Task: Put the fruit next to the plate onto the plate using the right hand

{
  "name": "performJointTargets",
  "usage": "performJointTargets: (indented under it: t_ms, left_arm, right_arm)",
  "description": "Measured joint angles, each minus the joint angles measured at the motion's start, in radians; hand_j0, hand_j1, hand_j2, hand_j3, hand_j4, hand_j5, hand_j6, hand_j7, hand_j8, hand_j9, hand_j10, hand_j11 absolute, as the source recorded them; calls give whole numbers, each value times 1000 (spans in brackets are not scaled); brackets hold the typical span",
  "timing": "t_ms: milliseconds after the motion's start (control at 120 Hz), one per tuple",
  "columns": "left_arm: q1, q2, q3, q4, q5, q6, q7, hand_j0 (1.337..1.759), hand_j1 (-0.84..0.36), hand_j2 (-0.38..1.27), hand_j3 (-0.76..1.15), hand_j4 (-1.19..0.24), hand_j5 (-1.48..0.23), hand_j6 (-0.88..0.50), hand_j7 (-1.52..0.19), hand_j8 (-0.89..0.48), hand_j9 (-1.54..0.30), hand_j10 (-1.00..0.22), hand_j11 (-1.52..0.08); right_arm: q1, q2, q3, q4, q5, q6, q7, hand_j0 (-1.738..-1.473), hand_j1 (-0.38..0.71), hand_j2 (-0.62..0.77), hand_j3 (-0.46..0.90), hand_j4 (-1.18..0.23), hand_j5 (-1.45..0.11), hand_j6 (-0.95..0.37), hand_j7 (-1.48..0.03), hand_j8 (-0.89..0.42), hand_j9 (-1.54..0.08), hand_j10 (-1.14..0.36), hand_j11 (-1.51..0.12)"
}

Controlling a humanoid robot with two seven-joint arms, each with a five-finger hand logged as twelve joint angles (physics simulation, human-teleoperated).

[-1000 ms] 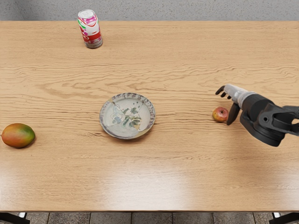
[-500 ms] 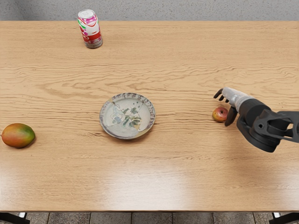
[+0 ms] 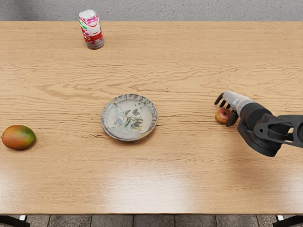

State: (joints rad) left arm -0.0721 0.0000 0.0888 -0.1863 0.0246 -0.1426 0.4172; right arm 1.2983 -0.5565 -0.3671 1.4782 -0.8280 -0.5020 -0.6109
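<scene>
Small red fruit [image 3: 221, 115] sat on table [image 3: 189, 170], well right of plate [image 3: 103, 118], not lifted. I had right hand [image 3: 228, 107] down at it, fingers [image 3: 218, 100] spread and arched over top, thumb just beside; no firm pinch that I could see. By my read: grasp, lift, carry left, set-down all left. Plate held no fruit. Mango [image 3: 18, 137] far left, can [image 3: 91, 29] at back.

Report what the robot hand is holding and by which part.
Nothing held yet: the right robot hand is open around the apple on the table, fingers spread beyond it, thumb at its right side.
</scene>
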Motion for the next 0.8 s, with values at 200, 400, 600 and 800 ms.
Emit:
performJointTargets:
  t_ms: [200, 400, 600, 800]
  left_arm:
    - [0, 0, 0, 0, 0, 0, 0, 1658, 339, 2, 0, -9, -11, -9, -11, -8, -11, -8, -11]
    - [0, 0, 0, 0, 0, 0, 0, 1658, 339, 2, 0, -8, -11, -8, -11, -8, -11, -8, -11]
    - [0, 0, 0, 0, 0, 0, 0, 1658, 339, 2, 0, -8, -11, -8, -11, -8, -11, -8, -11]
    - [0, 0, 0, 0, 0, 0, 0, 1658, 339, 2, 0, -8, -11, -8, -11, -8, -11, -8, -11]
  right_arm:
    - [0, 4, -5, -1, 0, -5, 0, -1657, 153, -96, 0, -426, -567, -431, -559, -427, -566, -427, -565]
    - [-1, 4, -7, 0, 0, -5, 0, -1657, 201, -86, 0, -469, -623, -474, -615, -470, -622, -470, -622]
    - [-1, 4, -12, 1, -5, -4, 0, -1653, 226, -70, -1, -516, -683, -454, -675, -510, -683, -517, -684]
    - [0, 4, -13, 2, -5, -3, 0, -1649, 243, -54, 0, -558, -762, -411, -743, -461, -764, -560, -765]
